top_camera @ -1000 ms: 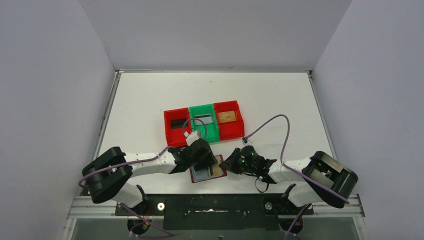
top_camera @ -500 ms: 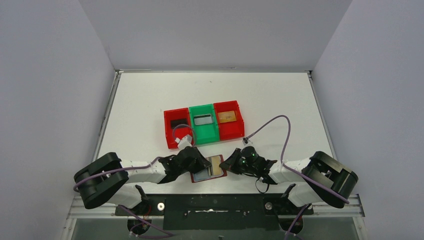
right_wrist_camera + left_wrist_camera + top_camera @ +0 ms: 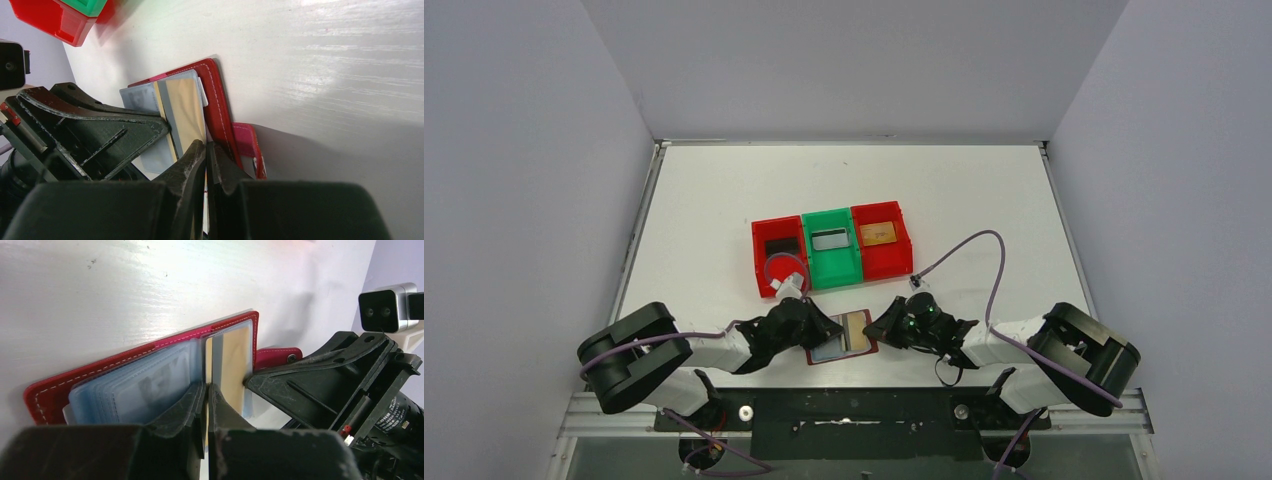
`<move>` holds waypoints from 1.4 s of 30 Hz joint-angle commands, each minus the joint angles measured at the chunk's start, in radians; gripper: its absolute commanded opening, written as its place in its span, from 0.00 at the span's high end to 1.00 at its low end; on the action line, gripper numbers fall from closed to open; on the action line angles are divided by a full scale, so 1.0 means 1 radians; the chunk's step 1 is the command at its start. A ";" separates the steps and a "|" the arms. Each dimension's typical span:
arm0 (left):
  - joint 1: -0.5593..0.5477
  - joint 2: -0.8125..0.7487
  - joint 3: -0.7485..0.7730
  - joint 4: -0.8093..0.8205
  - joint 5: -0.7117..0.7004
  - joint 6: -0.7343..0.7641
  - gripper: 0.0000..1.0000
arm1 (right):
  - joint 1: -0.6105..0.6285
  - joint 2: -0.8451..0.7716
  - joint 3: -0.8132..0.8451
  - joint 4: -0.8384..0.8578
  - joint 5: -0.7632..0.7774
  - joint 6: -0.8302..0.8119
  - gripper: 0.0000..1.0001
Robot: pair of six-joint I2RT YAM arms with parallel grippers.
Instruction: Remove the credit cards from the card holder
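The dark red card holder (image 3: 834, 350) lies open near the table's front edge, its blue-grey pockets (image 3: 135, 387) fanned. A gold-tan credit card (image 3: 856, 330) shows at its right side, with a grey strip beside it. My left gripper (image 3: 827, 328) comes in from the left. In the left wrist view it (image 3: 207, 386) is shut, with a thin tan card edge (image 3: 208, 355) pinched between its tips. My right gripper (image 3: 880, 326) reaches in from the right and is shut (image 3: 205, 145) on the holder's edge, beside the red cover (image 3: 217, 100) and the snap tab (image 3: 247, 145).
Behind the holder stands a row of three bins. The left red bin (image 3: 764, 268) holds a black card, the green bin (image 3: 834, 265) a silver-grey card, and the right red bin (image 3: 886, 258) a gold-tan card. A purple cable (image 3: 984, 250) loops over the table on the right.
My left gripper has slid back to the left at the holder and is shut on a card edge, uncovering more of the gold-tan card. The right arm has stayed put.
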 commanded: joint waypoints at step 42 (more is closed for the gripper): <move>0.050 -0.177 0.078 -0.249 0.180 0.164 1.00 | 0.029 -0.318 0.158 -0.411 0.115 -0.195 0.70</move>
